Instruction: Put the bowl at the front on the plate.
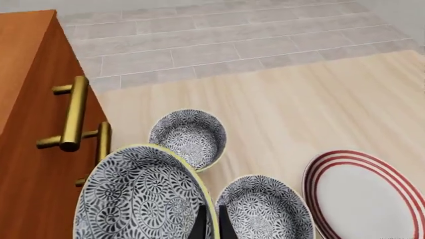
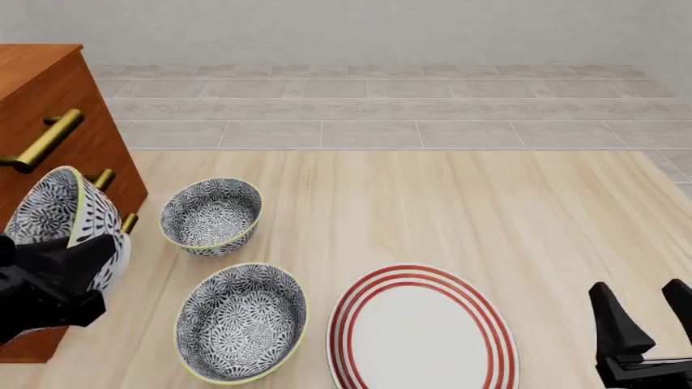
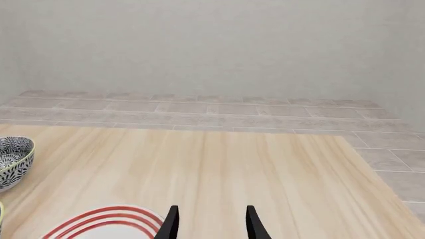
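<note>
1. Bowl (image 2: 60, 215) number one, blue and white with a thin yellow-green rim, is up off the table at the left, tipped on its side so its open mouth faces the brown cabinet (image 2: 44, 81).
2. The left gripper (image 1: 211, 225) holds this bowl by its rim. In the left wrist view one dark finger (image 1: 200, 224) sits inside the rim and the other sits outside, pinched tight on it.
3. In the front view the left arm is a dark shape just under the bowl.
4. Two more bowls that look the same sit flat on the wooden table (image 2: 487, 211).
5. The far bowl (image 2: 211, 215) is near the cabinet. The near bowl (image 2: 240, 322) is closer to the camera, just left of the plate (image 2: 422, 340).
6. The plate is big, flat and white with red rings around its edge. It lies on the table between the near bowl and the right gripper (image 2: 643, 312). Nothing sits on it.
7. The right gripper is low at the right side of the table, apart from the plate. Its two black fingers (image 3: 172, 221) are spread wide and grip nothing.
8. The cabinet has gold bar handles (image 2: 44, 139). The held bowl is right in front of them.
9. Past the table there is a grey tiled floor (image 2: 378, 105) and a pale wall.
</note>
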Controlling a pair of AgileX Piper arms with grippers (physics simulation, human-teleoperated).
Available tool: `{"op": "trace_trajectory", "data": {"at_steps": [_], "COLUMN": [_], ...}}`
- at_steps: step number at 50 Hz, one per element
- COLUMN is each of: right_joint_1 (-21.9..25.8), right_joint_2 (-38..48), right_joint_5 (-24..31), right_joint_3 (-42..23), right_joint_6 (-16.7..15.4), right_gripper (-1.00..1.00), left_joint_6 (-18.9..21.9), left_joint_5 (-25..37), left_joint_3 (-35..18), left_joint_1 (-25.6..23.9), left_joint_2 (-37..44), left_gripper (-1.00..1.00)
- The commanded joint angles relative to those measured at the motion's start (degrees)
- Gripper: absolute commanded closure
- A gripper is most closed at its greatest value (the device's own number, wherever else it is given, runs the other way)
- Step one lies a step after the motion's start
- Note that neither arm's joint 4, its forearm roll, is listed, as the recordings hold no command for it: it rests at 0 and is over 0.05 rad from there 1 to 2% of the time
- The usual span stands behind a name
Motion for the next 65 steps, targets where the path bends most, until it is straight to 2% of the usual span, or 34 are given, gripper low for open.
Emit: {"op": "trace_trajectory", "data": {"at_steps": [1,4,6,18,29,37,44,57,65], "right_joint_1": [0.1,0.1,0.1,0.2,0.3,0.4,0.3,0.4,0.5], "right_joint_2": [0.1,0.1,0.1,0.0,-0.1,0.0,0.3,-0.2,-0.1], "right_joint_5": [0.0,0.0,0.0,0.1,0.1,0.0,-0.2,0.1,0.0], "right_joint_3": [0.0,0.0,0.0,0.0,0.0,0.0,0.0,0.0,0.0], "right_joint_6": [-0.1,-0.1,-0.1,-0.4,-0.6,-0.7,-0.7,-0.5,-0.6], "right_gripper": [-1.00,-1.00,-1.00,-1.00,-1.00,-1.00,-1.00,-1.00,-1.00], "left_joint_6": [5.4,5.4,7.4,13.1,15.9,19.3,23.0,28.8,30.2], "left_joint_5": [-2.7,-2.7,-2.8,-2.3,-3.1,-4.8,-6.5,-8.8,-8.7], "left_joint_3": [-2.3,-2.3,-3.5,-6.8,-8.5,-9.6,-11.2,-12.4,-13.2], "left_joint_1": [-1.8,-1.8,-3.8,-8.5,-11.7,-16.6,-22.8,-28.6,-32.9], "left_joint_2": [2.8,2.8,3.4,4.8,7.4,10.8,15.1,19.8,23.7], "left_gripper": [1.00,1.00,1.00,1.00,1.00,1.00,1.00,1.00,1.00]}}
